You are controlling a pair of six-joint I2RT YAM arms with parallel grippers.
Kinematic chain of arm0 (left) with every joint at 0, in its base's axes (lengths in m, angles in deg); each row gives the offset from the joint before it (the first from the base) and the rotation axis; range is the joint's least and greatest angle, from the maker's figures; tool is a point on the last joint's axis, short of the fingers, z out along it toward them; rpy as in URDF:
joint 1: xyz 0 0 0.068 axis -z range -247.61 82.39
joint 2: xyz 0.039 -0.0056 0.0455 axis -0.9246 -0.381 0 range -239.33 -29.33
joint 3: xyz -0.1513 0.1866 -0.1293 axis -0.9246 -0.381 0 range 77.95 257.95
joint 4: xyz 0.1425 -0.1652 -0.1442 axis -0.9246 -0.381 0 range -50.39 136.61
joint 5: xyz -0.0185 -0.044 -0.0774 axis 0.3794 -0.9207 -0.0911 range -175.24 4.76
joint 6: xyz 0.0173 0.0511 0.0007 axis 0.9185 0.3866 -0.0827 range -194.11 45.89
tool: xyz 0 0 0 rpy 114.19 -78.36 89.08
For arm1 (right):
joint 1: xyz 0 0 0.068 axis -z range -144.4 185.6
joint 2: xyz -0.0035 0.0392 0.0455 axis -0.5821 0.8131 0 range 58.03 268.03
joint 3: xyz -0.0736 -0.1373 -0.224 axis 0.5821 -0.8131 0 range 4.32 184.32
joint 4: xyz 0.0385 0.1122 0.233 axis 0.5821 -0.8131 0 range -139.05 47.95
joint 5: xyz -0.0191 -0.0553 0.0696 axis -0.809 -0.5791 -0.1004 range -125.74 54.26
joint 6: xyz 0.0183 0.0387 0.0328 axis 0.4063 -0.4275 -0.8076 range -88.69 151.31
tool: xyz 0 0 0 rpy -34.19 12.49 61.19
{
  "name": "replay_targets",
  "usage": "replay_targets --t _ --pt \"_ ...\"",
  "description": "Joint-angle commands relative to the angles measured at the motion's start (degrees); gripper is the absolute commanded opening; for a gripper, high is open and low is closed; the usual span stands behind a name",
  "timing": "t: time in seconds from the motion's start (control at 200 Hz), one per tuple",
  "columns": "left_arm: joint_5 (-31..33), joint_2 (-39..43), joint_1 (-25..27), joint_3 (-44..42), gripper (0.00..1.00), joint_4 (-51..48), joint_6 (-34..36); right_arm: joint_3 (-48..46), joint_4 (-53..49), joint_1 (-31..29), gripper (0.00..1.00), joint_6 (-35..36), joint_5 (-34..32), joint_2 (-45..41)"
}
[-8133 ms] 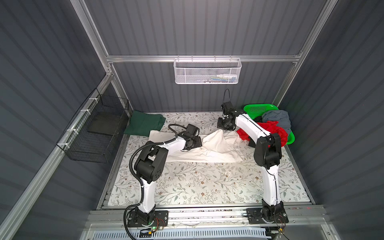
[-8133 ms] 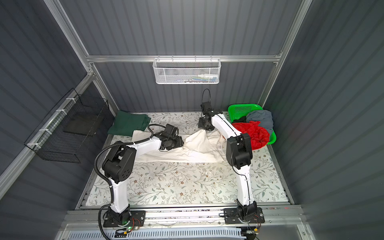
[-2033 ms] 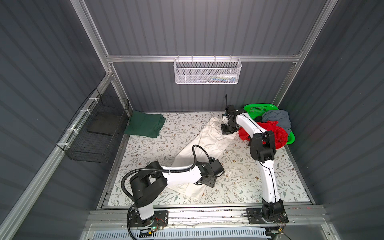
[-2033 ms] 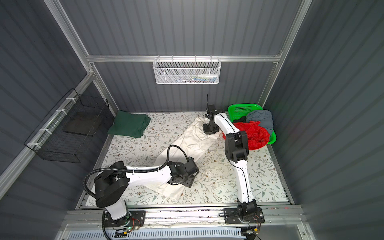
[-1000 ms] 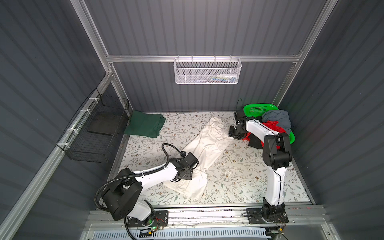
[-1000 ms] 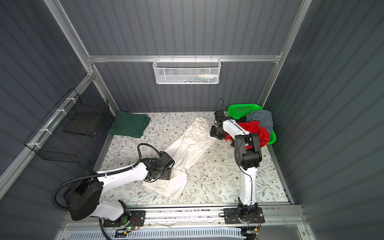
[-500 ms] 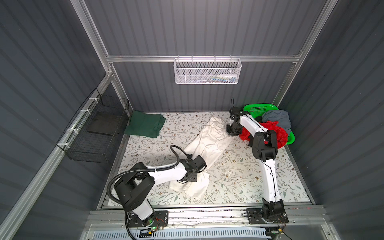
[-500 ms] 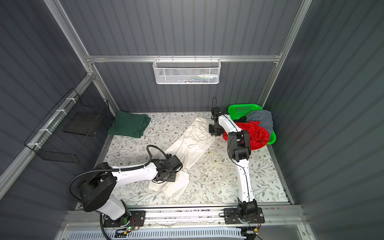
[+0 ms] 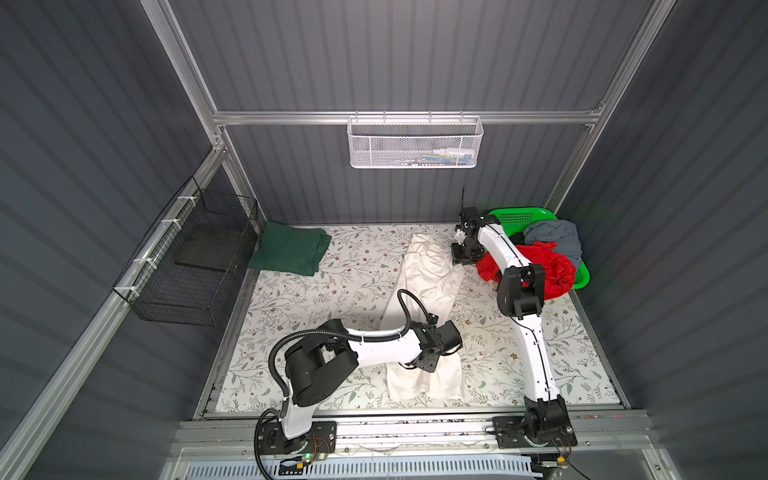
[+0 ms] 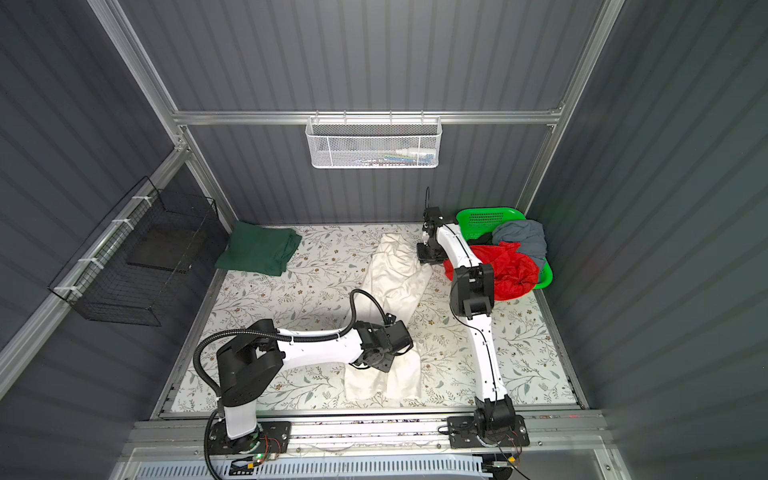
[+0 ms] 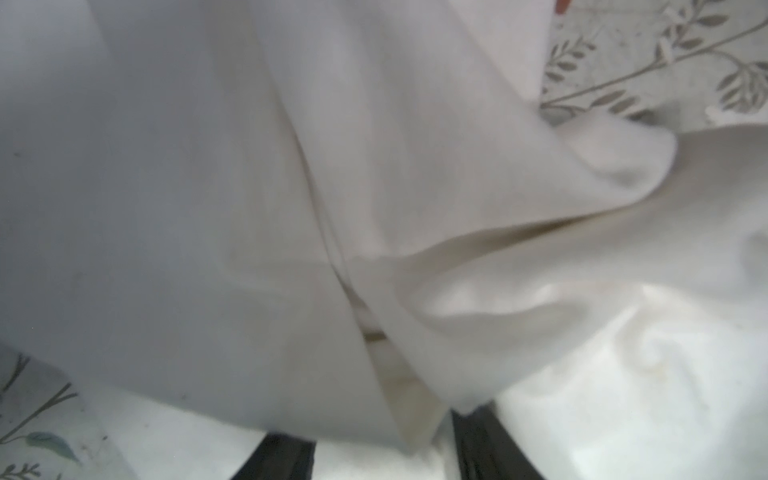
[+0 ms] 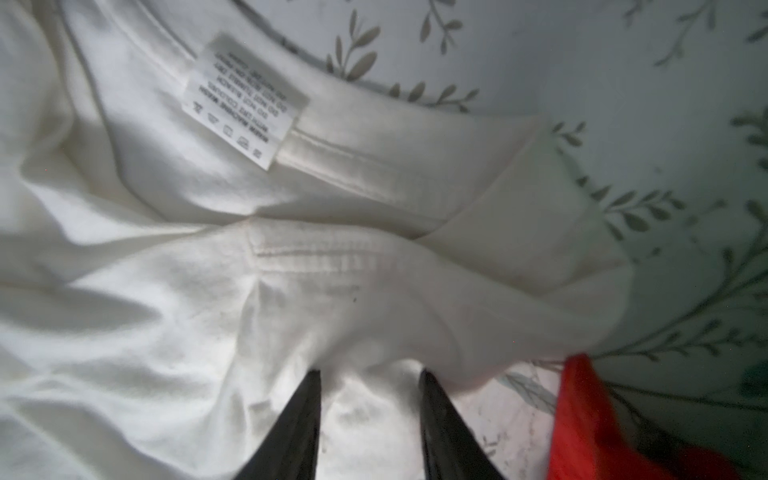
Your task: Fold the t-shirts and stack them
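Observation:
A large off-white t-shirt (image 9: 428, 274) (image 10: 395, 274) lies as a long strip from the back middle to the front of the floral mat. My left gripper (image 9: 430, 361) (image 10: 380, 361) sits on its front part. In the left wrist view, its fingers (image 11: 282, 457) stand apart, tips hidden under a fold of the off-white t-shirt (image 11: 374, 208). My right gripper (image 9: 462, 257) (image 10: 426, 254) (image 12: 370, 382) is open at the far end, tips pressed into the off-white t-shirt (image 12: 291, 270) by its collar label. A folded dark green t-shirt (image 9: 291, 253) (image 10: 259, 249) lies back left.
A bright green basket (image 9: 519, 216) (image 10: 484, 217) at the back right holds a red t-shirt (image 9: 540, 270) (image 12: 590, 424) and a grey-blue t-shirt (image 9: 552, 239). A white mesh basket (image 9: 415, 143) hangs on the back wall, and a black wire basket (image 9: 195, 257) on the left wall.
My left gripper has slid right and forward along the shirt's front part, narrowing its jaws, and the front end now lies straighter. My right gripper stayed at the far end, its jaws opening again.

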Motion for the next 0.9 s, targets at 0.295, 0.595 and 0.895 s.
replay_targets --t 0.295,0.595,0.895 --pt "1.59 15.39 -10.17 -4.53 0.76 -2.46 2.13 -17.71 11.27 1.44 0.99 -7.74 1.54 -19.85" --pt "-7.53 8.28 -24.86 7.09 0.87 10.93 14.65 -56.32 31.84 2.37 0.99 -22.97 4.36 -44.45" --pt "-16.18 -13.77 -32.93 28.71 0.82 11.44 17.19 -79.35 33.87 0.28 0.99 -24.43 4.47 -60.89"
